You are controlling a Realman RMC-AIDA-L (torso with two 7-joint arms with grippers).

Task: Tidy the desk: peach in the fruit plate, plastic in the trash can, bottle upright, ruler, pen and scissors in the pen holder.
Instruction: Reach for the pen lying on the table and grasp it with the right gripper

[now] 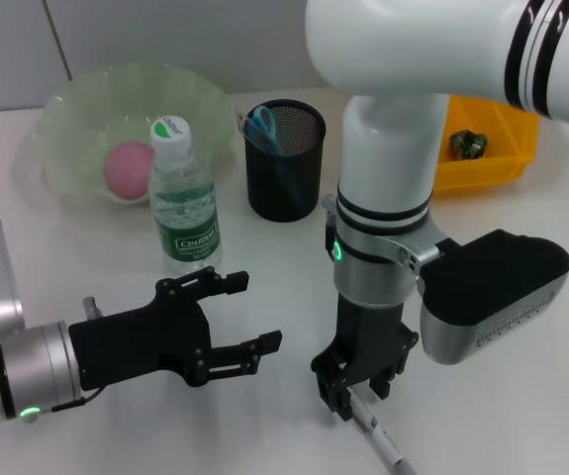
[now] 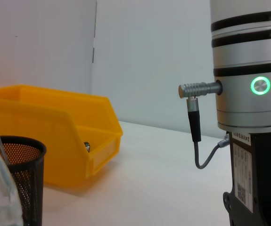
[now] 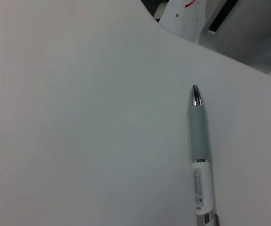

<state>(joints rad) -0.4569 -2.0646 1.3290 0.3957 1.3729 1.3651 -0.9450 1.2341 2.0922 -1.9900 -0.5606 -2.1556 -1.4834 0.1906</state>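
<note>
Nearest the head camera, at about 6 o'clock on the desk [image 1: 521, 396], 1 pen [image 1: 383, 442] is lying flat, and we are bringing our right gripper [image 1: 356, 391] straight down over its upper end; the fingers seem to be closing around that end, but we cannot tell whether they are truly clamping it yet. We are approaching from directly above because a pen lying flat offers only its narrow barrel to pinch, and the right wrist view shows the barrel and metal tip resting on bare white surface with nothing beside them. At 8 o'clock our left gripper [image 1: 230, 327] is hovering with its fingers spread apart and nothing between them, held low and aside, probably to keep out of the right arm's way. We are counting 1 bottle [image 1: 183, 198] already standing upright at 11 o'clock, 1 peach [image 1: 128, 168] sitting in the 1 fruit plate [image 1: 76, 109] behind it, and 1 mesh pen holder [image 1: 284, 158] at 12 o'clock with blue scissors [image 1: 261, 124] handles sticking up out of it. At 1 o'clock, 1 yellow bin [image 1: 492, 163] is holding a small dark crumpled item. We judge the pen to be among the last things left.
</note>
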